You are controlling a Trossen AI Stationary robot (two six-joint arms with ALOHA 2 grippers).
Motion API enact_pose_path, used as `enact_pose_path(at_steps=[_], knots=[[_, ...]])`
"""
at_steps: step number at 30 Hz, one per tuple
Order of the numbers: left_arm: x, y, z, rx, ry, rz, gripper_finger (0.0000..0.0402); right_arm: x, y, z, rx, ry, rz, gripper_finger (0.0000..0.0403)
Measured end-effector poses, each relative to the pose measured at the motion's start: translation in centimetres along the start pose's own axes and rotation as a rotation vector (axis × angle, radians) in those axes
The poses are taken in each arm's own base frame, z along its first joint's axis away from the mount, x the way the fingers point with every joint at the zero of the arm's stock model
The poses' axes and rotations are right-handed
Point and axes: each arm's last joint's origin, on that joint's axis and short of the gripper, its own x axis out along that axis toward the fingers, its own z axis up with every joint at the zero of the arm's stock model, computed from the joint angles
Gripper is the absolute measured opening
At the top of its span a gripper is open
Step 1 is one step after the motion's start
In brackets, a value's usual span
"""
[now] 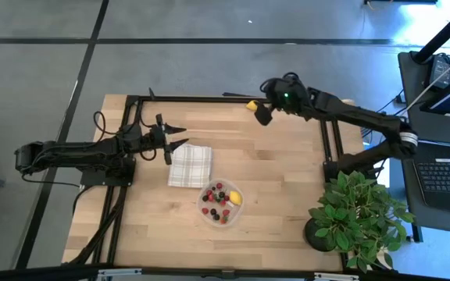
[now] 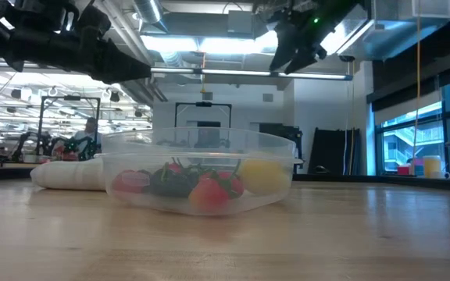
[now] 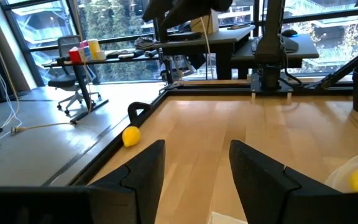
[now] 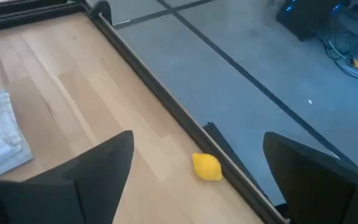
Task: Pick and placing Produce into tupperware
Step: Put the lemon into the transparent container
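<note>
Low view first: nearest the camera, the clear tupperware (image 2: 200, 172) sits on the wooden table (image 2: 366, 234), holding red and dark berries (image 2: 209, 190) and one yellow lemon (image 2: 262, 175). Just behind it to one side lies the folded cloth (image 2: 67, 173).

From overhead, the tupperware (image 1: 221, 203) rests near the table's middle, with the checked cloth (image 1: 190, 165) touching or just beside its rim on the side toward the left arm. The left gripper (image 1: 172, 138) hovers beside the cloth's far corner, fingers spread apart and empty, well apart from the container.

Farther back, a second lemon (image 1: 251, 105) lies loose on the table right against the black frame rail (image 1: 209, 98) at the far edge. The right gripper (image 1: 262, 112) hangs just beside this fruit, above it. Its wrist camera shows the two dark fingers (image 4: 92, 171) wide apart, with the lemon (image 4: 207, 167) lying on the wood between them, untouched. The potted plant (image 1: 355, 215) stands at the table's right corner.
</note>
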Motion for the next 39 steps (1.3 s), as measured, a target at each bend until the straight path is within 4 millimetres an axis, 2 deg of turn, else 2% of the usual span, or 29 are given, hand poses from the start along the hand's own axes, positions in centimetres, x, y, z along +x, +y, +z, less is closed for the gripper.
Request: enact_pose_path(at_steps=[13, 17, 21, 24, 28, 33, 39], knots=[[0.0, 0.0, 0.0, 0.000, 0.001, 0.000, 0.0173, 5.5, 1.0, -2.6, -0.046, 0.199, -0.019, 0.0359], [0.0, 0.0, 0.0, 0.000, 0.001, -0.001, 0.0173, 7.5, 0.1, -3.4, -0.026, 0.245, -0.052, 0.0359], [0.0, 0.0, 0.0, -0.015, 0.002, -0.001, 0.0173, 9.2, -1.6, -4.2, 0.158, 0.299, -0.099, 0.0359], [0.0, 0.0, 0.0, -0.031, 0.002, -0.001, 0.0173, 10.3, -2.8, -4.8, 0.185, 0.348, -0.088, 0.0359], [0.0, 0.0, 0.0, -0.032, 0.002, -0.001, 0.0173, 11.6, -3.9, -4.2, 0.210, 0.359, -0.109, 0.0359], [0.0, 0.0, 0.0, -0.032, 0.002, -0.001, 0.0173, 12.9, -4.4, -2.5, 0.205, 0.387, -0.117, 0.0359], [0.0, 0.0, 0.0, -0.032, 0.003, -0.001, 0.0173, 15.0, -4.2, -1.4, 0.018, 0.465, -0.068, 0.0359]])
